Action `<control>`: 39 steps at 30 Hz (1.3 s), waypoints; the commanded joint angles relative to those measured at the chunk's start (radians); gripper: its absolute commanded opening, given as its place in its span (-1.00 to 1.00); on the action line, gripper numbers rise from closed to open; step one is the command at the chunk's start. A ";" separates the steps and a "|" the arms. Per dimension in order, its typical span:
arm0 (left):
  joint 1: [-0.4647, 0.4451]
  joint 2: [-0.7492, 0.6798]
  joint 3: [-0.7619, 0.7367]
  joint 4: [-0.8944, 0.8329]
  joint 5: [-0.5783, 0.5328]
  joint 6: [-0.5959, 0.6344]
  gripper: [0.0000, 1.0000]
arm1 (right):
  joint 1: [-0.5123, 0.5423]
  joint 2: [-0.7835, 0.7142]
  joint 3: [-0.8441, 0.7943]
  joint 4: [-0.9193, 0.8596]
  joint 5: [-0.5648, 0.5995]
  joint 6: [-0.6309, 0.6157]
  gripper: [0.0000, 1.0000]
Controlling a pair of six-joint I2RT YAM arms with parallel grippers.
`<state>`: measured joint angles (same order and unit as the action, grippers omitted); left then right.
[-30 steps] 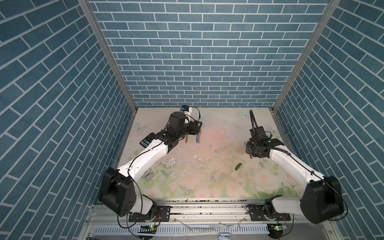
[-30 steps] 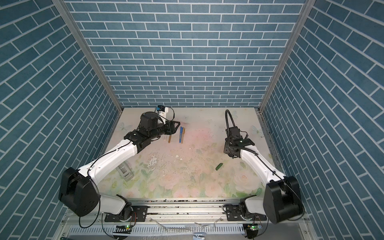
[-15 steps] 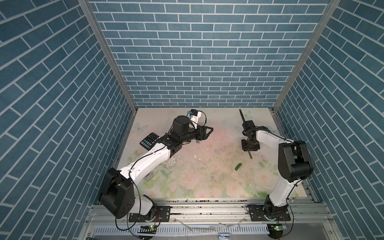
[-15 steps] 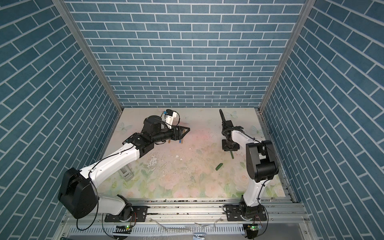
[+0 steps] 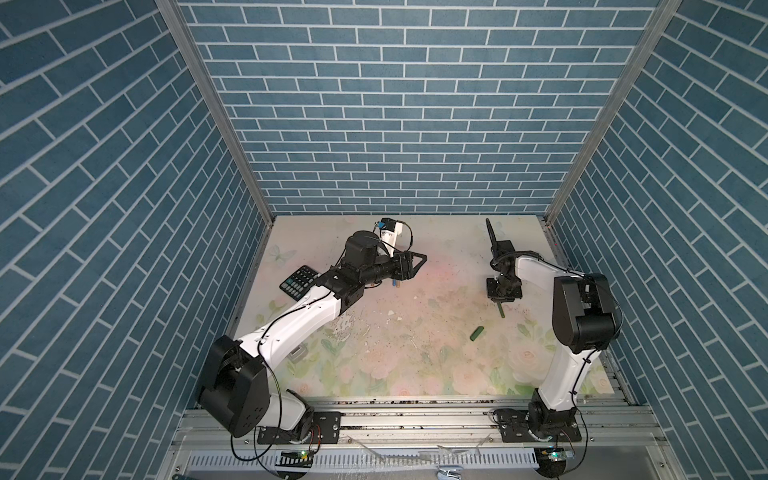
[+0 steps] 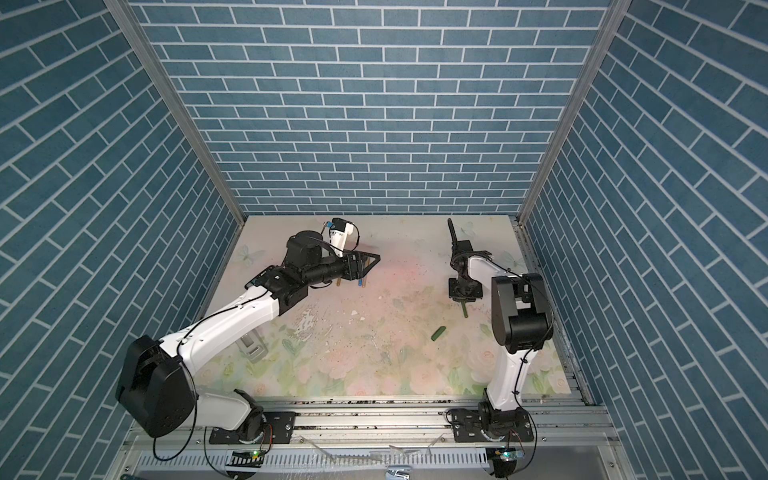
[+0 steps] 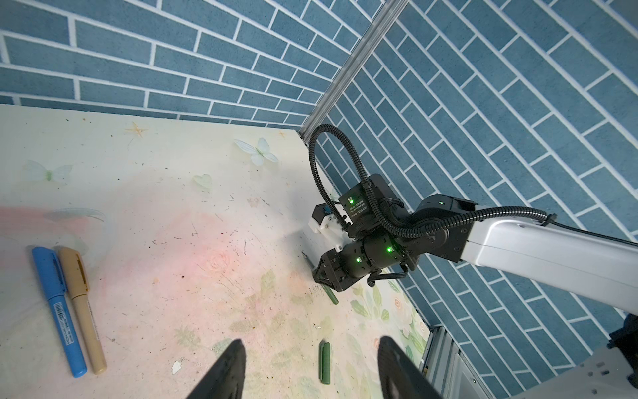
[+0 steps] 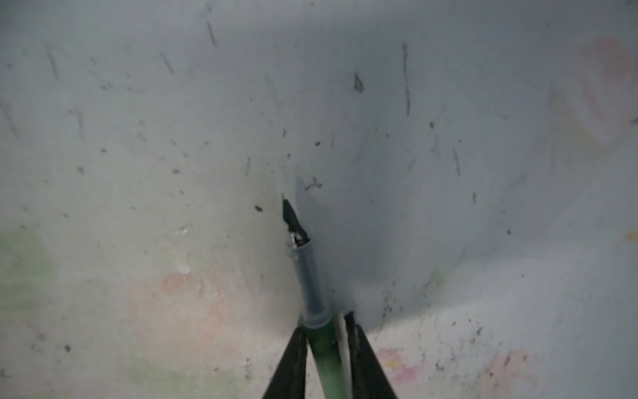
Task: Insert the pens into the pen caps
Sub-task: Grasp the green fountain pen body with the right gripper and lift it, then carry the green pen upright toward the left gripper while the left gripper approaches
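The dark green pen (image 8: pixel 310 283) lies on the table mat with its dark tip pointing away, and my right gripper (image 8: pixel 325 322) is shut on its barrel. In both top views the pen (image 5: pixel 500 309) (image 6: pixel 464 309) sticks out from under that gripper (image 5: pixel 503 296) (image 6: pixel 464 296). The dark green pen cap (image 5: pixel 476 333) (image 6: pixel 438 333) (image 7: pixel 324 362) lies a little nearer the front, apart from the pen. My left gripper (image 5: pixel 417 266) (image 6: pixel 370 262) (image 7: pixel 310 343) hangs open and empty above the mat, facing the right arm. A blue pen (image 7: pixel 58 311) and a gold-brown pen (image 7: pixel 83 311) lie side by side, caps on.
A black calculator (image 5: pixel 299 281) lies by the left wall. A small grey object (image 5: pixel 298 353) (image 6: pixel 253 349) sits under the left arm. White crumbs (image 5: pixel 390 313) dot the mat's middle. Brick walls close in three sides.
The right arm folded up and its gripper closed on the green pen. The left gripper swung right, away from the blue and gold-brown pens, and has held still for the last half second.
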<state>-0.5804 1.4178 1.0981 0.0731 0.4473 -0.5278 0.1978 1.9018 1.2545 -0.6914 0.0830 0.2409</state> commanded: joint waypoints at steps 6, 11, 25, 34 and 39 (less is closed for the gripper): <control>0.002 -0.007 0.009 0.014 0.018 0.001 0.26 | -0.007 0.012 -0.021 0.042 -0.062 0.069 -0.80; 0.001 -0.001 0.004 0.026 0.022 0.002 0.26 | -0.007 -0.050 -0.074 0.119 -0.099 0.108 -0.87; 0.002 0.018 -0.074 0.298 0.178 -0.064 0.28 | 0.000 -0.363 -0.197 0.272 -0.208 0.153 -0.91; -0.015 0.087 -0.116 0.532 0.319 -0.128 0.24 | 0.098 -0.660 -0.265 0.411 -0.288 0.277 -0.91; -0.056 0.134 -0.099 0.503 0.349 -0.107 0.17 | 0.235 -0.772 -0.265 0.488 -0.296 0.375 -0.92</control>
<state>-0.6117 1.5330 0.9867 0.5377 0.7471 -0.6437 0.3809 1.1713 0.9951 -0.2840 -0.1852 0.5190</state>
